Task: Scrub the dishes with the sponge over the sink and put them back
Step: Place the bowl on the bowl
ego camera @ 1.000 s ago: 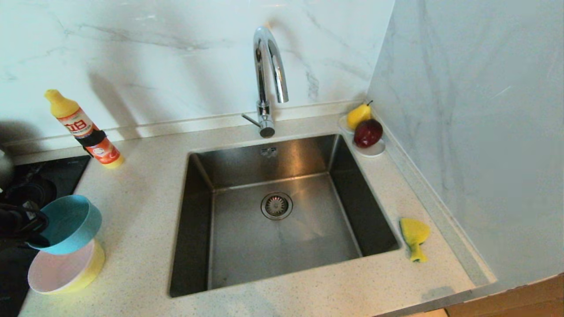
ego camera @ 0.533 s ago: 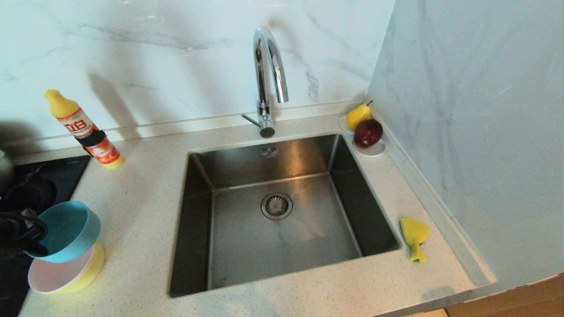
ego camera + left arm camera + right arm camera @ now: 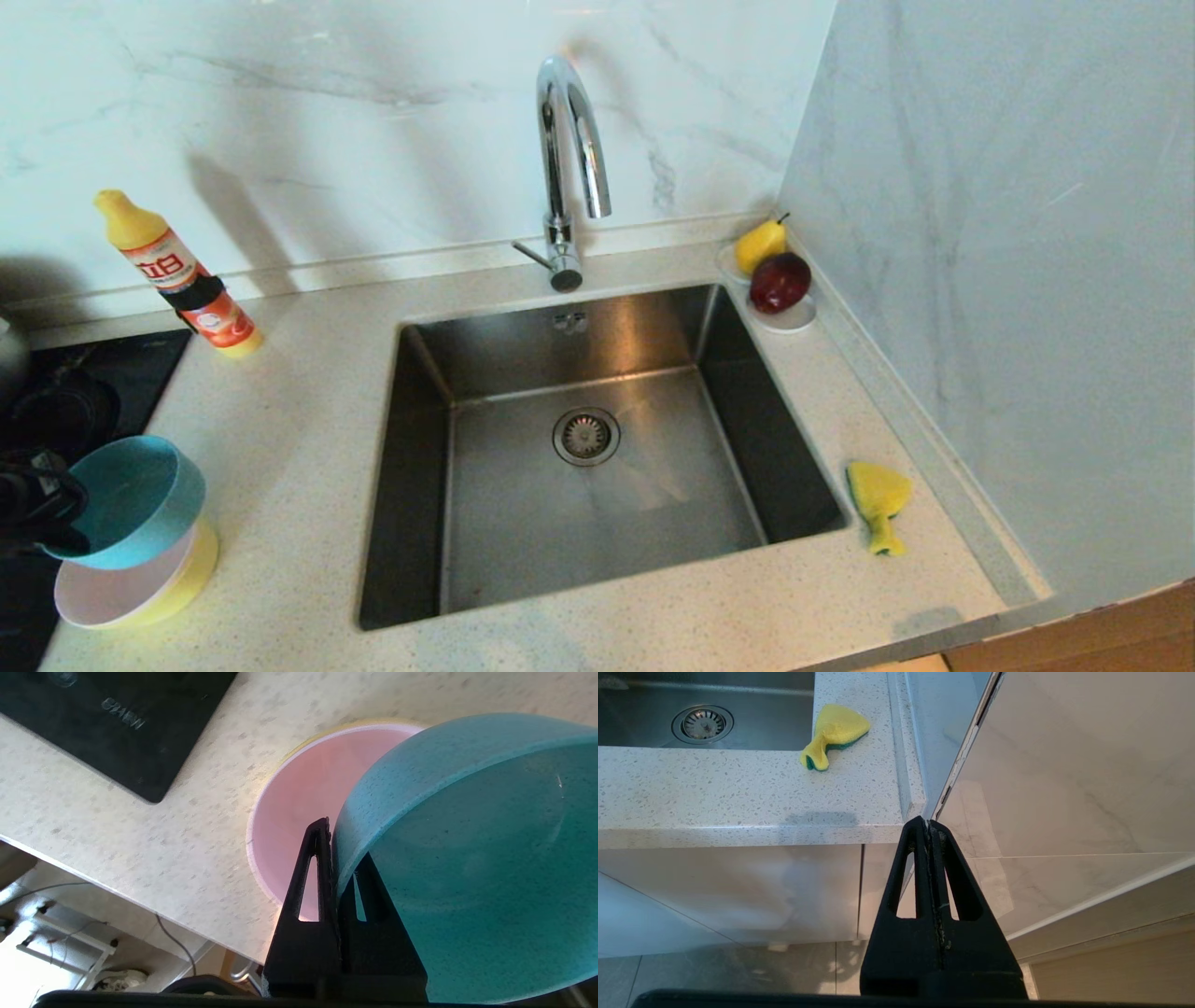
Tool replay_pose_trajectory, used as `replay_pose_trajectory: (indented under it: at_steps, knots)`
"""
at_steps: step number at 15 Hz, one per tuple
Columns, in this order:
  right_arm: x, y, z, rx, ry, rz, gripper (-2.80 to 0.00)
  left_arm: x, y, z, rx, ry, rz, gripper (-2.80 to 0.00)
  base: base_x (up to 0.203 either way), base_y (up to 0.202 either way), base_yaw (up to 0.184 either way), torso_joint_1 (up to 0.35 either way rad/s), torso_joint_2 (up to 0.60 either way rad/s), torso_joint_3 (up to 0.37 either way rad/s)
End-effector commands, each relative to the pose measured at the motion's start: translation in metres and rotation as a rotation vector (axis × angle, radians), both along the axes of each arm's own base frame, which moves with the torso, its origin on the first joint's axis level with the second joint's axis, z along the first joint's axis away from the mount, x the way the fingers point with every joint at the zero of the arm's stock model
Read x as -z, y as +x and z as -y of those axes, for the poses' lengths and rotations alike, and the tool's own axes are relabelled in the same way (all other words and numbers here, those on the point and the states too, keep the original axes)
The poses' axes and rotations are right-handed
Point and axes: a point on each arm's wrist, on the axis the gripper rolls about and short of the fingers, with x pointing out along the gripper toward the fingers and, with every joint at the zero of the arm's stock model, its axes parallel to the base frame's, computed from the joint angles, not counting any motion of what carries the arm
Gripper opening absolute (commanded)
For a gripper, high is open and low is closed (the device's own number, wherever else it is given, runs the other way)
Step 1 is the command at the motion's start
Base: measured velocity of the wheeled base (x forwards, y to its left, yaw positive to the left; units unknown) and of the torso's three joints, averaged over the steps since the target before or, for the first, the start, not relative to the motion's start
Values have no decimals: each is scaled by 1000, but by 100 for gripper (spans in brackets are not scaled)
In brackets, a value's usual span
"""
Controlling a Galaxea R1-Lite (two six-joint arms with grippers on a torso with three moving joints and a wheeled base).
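Note:
My left gripper [image 3: 54, 509] is shut on the rim of the light blue bowl [image 3: 126, 499], one finger inside it and one outside. The bowl hangs tilted just over the pale pink bowl [image 3: 117, 583], which is nested in the yellow bowl [image 3: 193, 567] at the counter's left edge. In the left wrist view the blue bowl [image 3: 467, 858] covers part of the pink bowl [image 3: 299, 793] beside my left gripper [image 3: 334, 830]. The yellow sponge [image 3: 878, 499] lies crumpled on the counter right of the sink [image 3: 523, 504]. My right gripper [image 3: 929, 823] is shut and empty, parked higher than the counter's front edge.
A black hob [image 3: 103, 373] lies behind the stacked bowls. A detergent bottle [image 3: 177, 275] stands near the back wall. The chrome tap [image 3: 565, 149] arches over the sink. A white saucer [image 3: 792, 322] with a pear and an apple sits in the right corner by the side wall.
My left gripper has carried the blue bowl a little to the left, closer to the pink bowl. The right arm has kept still.

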Motion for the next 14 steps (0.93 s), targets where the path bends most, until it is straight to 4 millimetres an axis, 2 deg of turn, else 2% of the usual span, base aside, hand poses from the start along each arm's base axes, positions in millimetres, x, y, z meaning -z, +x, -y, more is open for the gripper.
replay_pose_trajectory:
  at_steps: [1,5,9,14]
  knots:
    - [0,0,0,-1,-1,1,-280,-1,-7,-4,-16,6,1,-280,0,0,0,0,0,0]
    - [0,0,0,-1,-1,2,-280,0,-14,-11,-50,3,-4,-280,0,0,0,0,0,0]
    - [0,0,0,-1,-1,1,-280,13,-21,-8,-55,-28,-46,-280,0,0,0,0,0,0]
    - [0,0,0,-1,0,0,-280,27,-16,-12,-55,-20,-36,-280,0,0,0,0,0,0]
